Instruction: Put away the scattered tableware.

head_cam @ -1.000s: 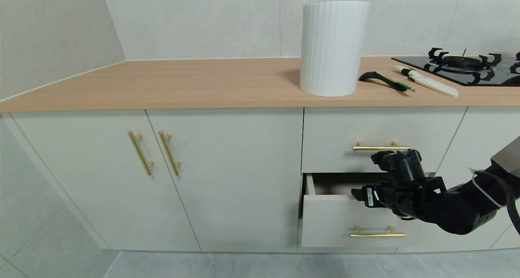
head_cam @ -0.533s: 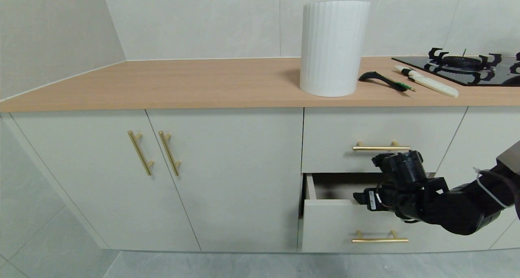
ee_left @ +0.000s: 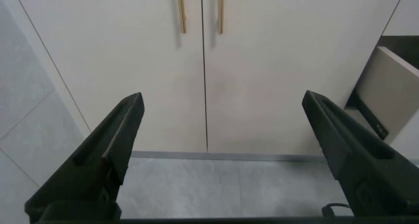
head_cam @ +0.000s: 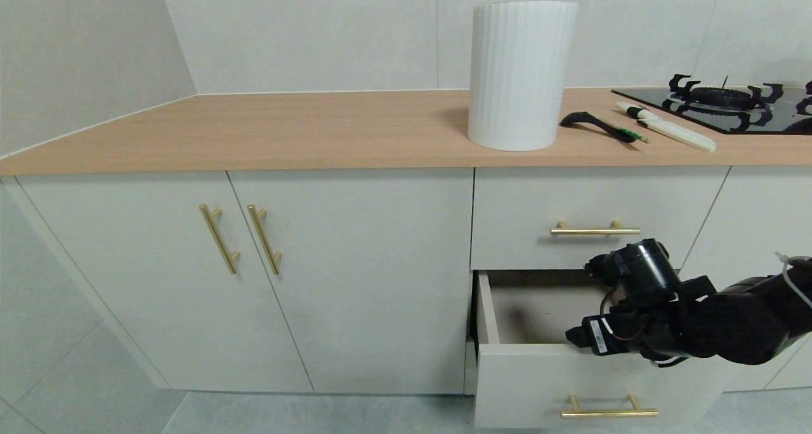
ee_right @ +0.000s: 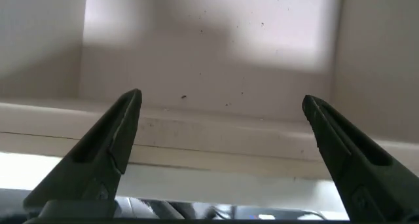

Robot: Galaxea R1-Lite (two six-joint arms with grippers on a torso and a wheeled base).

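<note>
drawer-opening step i think: right gripper (head_cam: 574,337), fingers wide, at the drawer (head_cam: 539,377) front; left gripper (ee_left: 222,103) wide too. next, grab the black utensil (head_cam: 596,124).

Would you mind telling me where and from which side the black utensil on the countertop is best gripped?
Probably mid-handle on the black utensil, from above, closing across the slim straight shaft. It lies flat on the countertop; its curved head sits near the white ribbed container, and the white knife lies close beside its handle end.
</note>
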